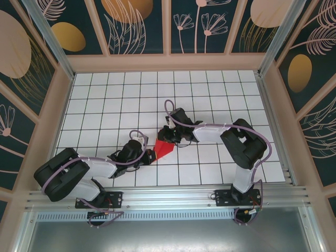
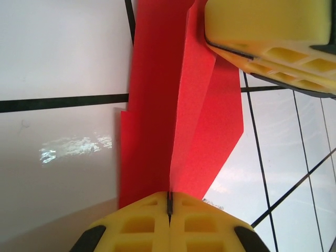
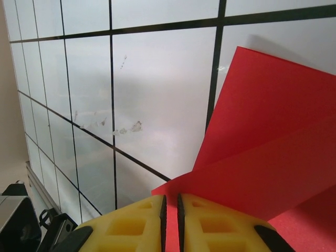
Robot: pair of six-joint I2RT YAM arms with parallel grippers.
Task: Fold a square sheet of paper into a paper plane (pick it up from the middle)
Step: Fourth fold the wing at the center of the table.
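Note:
The square sheet of paper (image 1: 166, 148) is bright red and folded into a narrow, creased shape. It is held just above the table between both arms. My left gripper (image 1: 152, 155) is shut on its near left end. In the left wrist view the yellow fingertips (image 2: 152, 220) pinch the middle crease of the paper (image 2: 157, 105), and flaps spread to either side. My right gripper (image 1: 167, 137) is slightly open around the far end. Its yellow fingers (image 2: 262, 26) sit at the top right of the left wrist view. In the right wrist view my right gripper (image 3: 170, 207) has a red layer (image 3: 262, 157) between its nearly closed jaws.
The table (image 1: 105, 94) is white with a black grid. Wooden-framed patterned walls (image 1: 68, 63) close it on three sides. An aluminium rail (image 1: 168, 197) with both arm bases runs along the near edge.

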